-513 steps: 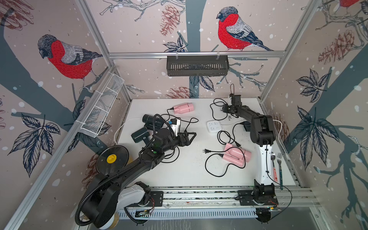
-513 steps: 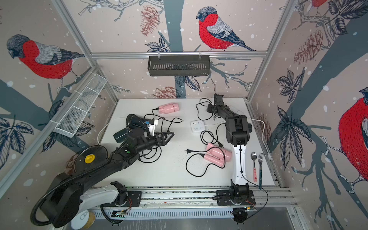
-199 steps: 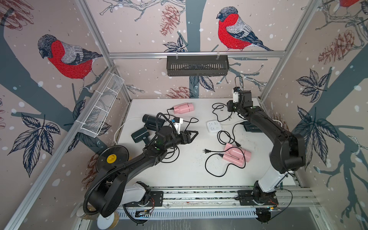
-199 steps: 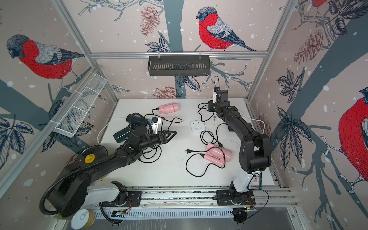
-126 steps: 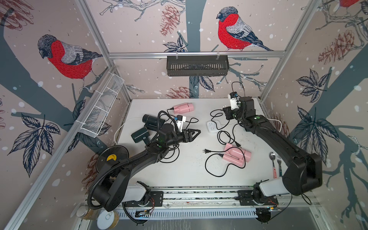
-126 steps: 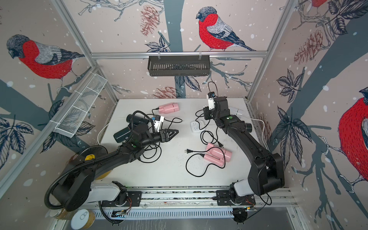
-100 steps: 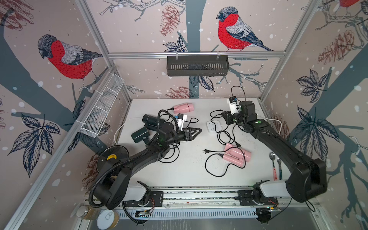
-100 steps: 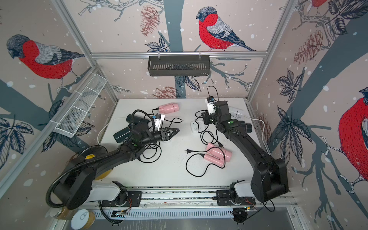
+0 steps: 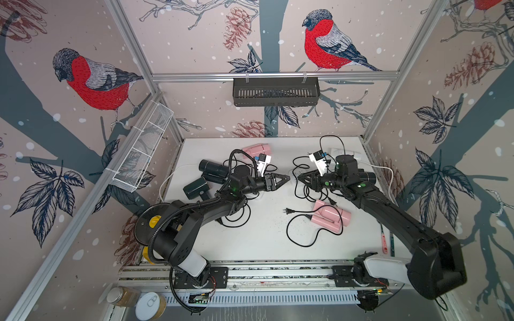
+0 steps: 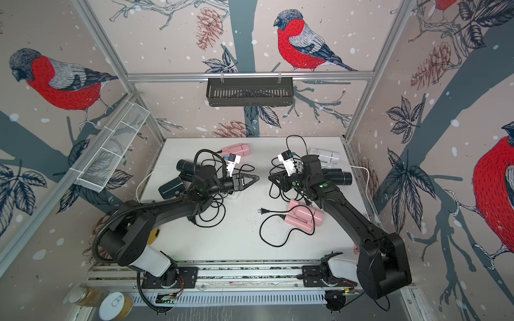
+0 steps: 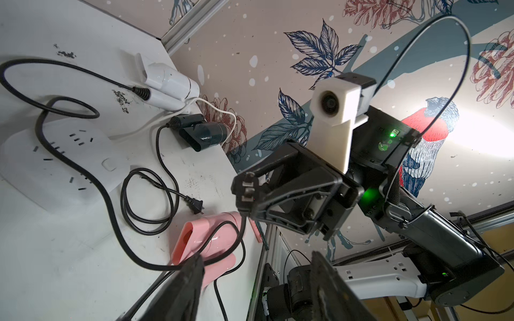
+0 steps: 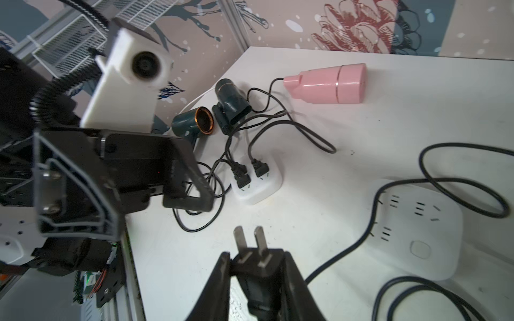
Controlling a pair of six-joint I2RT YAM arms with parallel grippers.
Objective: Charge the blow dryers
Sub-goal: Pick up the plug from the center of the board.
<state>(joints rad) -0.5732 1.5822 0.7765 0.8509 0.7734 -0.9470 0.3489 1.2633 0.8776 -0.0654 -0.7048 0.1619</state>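
My right pincer [image 12: 256, 257] clamps the plug [image 12: 253, 280] near the power strip [image 12: 417, 230]. Its cord [image 12: 342, 253] apparently runs to the white blow dryer [image 11: 167, 83] beyond the strip. On my left pincer [image 11: 254, 261] the jaws stand apart, empty. Align the blades over one slot pair, then press straight. A second ago my right arm reached beyond the strip — my left jaws stood wider.

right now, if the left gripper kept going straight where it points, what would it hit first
Probably the plug pinched in the right gripper: the left gripper points straight at it, though depth is unclear.
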